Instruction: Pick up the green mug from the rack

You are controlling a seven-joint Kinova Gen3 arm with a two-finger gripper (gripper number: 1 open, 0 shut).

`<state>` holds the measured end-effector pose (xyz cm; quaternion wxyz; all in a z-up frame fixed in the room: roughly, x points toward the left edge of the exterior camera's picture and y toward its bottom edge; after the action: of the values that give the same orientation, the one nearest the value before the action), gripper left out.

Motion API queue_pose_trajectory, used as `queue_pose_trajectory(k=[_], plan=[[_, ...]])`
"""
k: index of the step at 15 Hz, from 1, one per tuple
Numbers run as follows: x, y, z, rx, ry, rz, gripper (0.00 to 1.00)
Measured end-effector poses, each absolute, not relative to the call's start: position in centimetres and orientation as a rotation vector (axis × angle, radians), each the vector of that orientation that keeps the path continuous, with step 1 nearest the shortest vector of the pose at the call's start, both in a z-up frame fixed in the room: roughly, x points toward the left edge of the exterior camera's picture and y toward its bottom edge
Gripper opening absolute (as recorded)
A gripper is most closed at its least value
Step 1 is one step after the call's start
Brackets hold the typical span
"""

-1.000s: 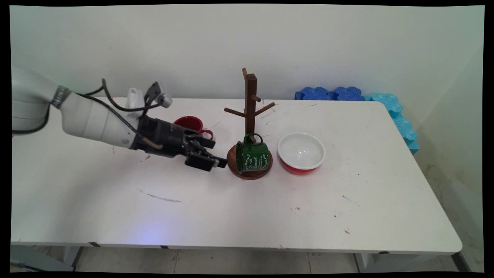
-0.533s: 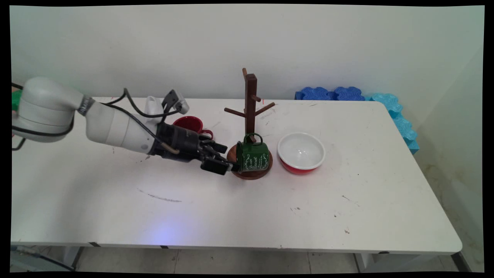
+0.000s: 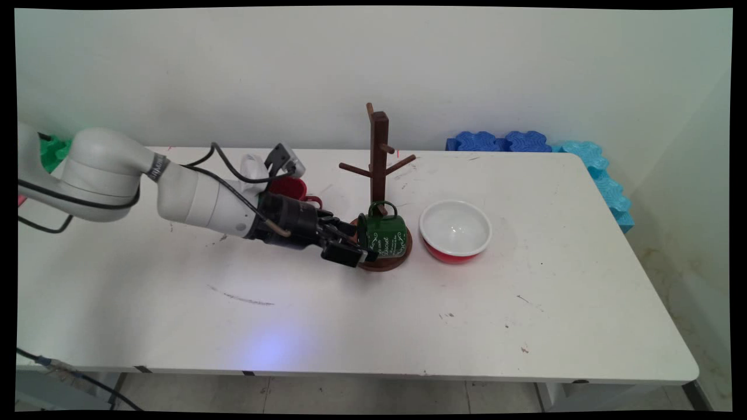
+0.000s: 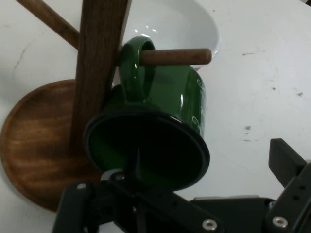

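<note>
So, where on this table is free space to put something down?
Free: the near half of the table and the right end beyond the bowl. Crowded: the middle, where the gripper, green mug, mug tree and red mug cluster.

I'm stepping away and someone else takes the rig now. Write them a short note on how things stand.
Hand: open, low over the table, at the mouth of the green mug.
Green mug: hangs by its handle on a low peg of the mug tree, mouth toward the hand.
Bowl: upright beside the tree's base.
Red mug: behind the hand, partly hidden.
</note>
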<state>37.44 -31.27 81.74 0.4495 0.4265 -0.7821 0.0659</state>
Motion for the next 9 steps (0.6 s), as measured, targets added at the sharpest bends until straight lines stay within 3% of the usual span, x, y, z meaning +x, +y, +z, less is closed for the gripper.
queue_pose_trajectory(k=[9], plan=[[36.4, -32.1, 80.4, 1.064, -1.925, 0.148, 1.0]])
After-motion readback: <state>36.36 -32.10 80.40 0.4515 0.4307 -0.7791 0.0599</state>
